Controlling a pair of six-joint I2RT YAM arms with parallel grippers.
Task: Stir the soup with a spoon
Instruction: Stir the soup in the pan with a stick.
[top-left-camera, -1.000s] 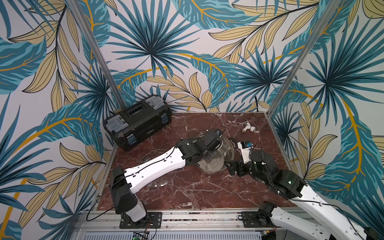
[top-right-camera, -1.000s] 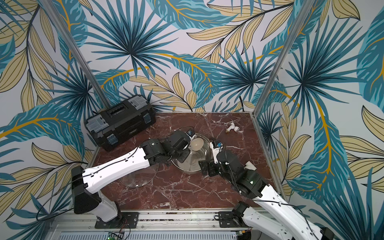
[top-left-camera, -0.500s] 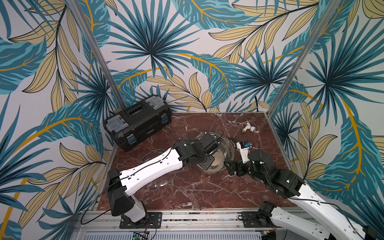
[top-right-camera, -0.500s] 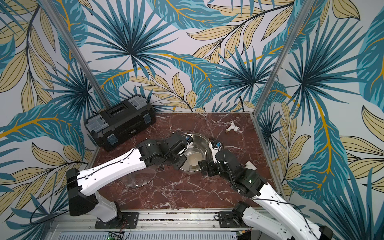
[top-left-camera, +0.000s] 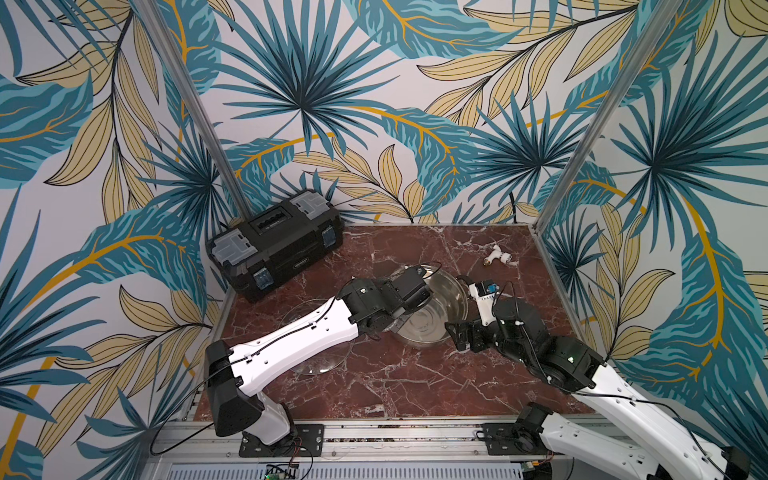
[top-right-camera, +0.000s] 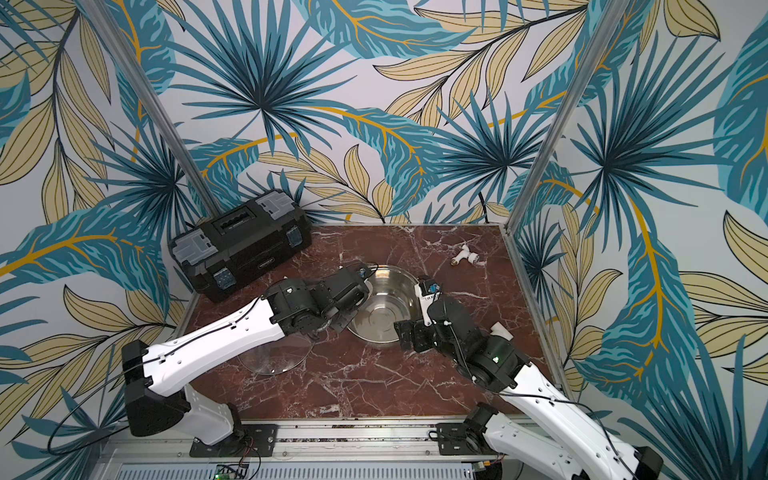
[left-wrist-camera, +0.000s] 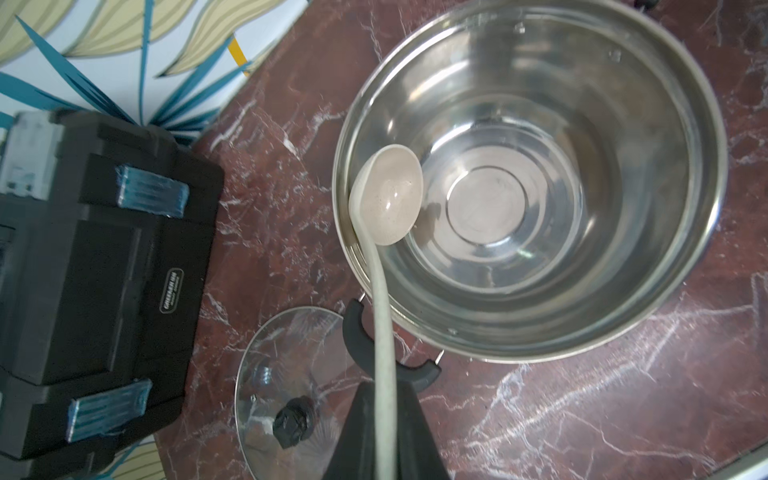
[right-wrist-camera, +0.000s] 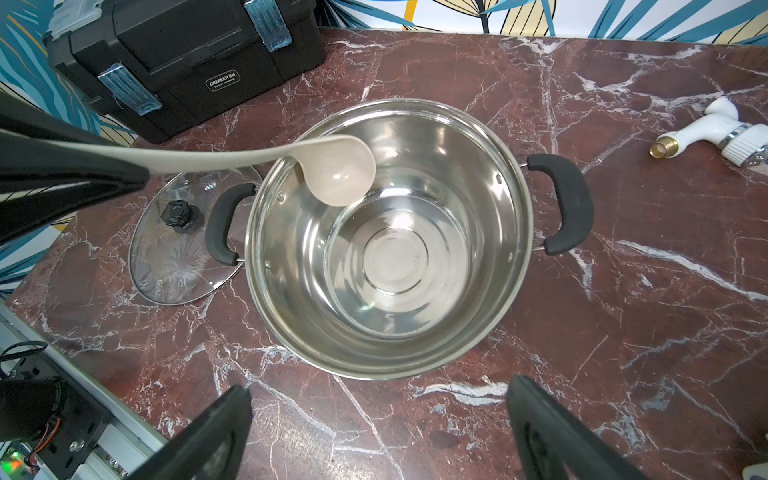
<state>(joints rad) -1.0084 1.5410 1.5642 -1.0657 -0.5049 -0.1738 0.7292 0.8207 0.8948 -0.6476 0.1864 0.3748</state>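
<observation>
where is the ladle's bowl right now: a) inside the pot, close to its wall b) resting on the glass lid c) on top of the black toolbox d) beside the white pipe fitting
A: the bowl of the ladle is inside the pot, close to the wall, and its handle crosses the rim back to the left gripper, which is shut on it.

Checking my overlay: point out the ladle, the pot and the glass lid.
ladle (left-wrist-camera: 388, 195): left wrist view, inside its bowl.
pot (right-wrist-camera: 395, 253): right wrist view, bare bottom.
glass lid (right-wrist-camera: 179, 216): right wrist view, black knob.
</observation>
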